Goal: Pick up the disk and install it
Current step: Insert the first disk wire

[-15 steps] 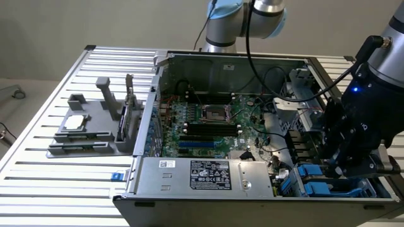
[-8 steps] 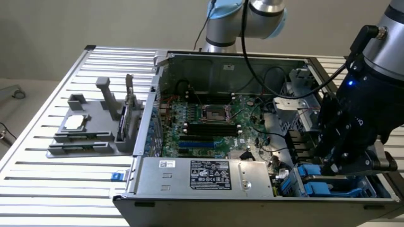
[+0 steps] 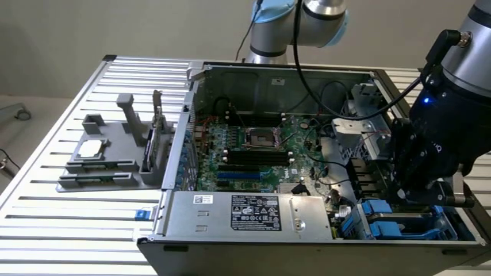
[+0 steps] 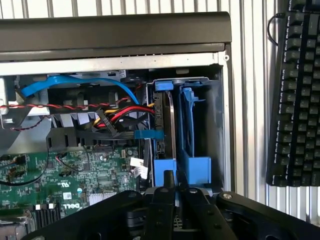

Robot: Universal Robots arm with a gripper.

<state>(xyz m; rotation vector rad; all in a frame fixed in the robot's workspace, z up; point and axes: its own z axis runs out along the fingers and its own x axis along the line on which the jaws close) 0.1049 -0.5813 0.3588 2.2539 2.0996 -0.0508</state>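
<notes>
Looking at the exterior view, you see the black tool point(image 3: 418, 192) low over the blue drive bay point(image 3: 399, 221) in the open grey metal computer case point(image 3: 253, 215) on the slatted metal table point(image 3: 69, 230). In the wrist view, its fingers point(image 4: 162, 200) are closing on the blue rail of the flat silver-grey metal disk point(image 4: 170, 127), standing on edge in the bay. Keep the disk square to the bay walls and well clear of the red and yellow cables point(image 4: 120, 114).
</notes>
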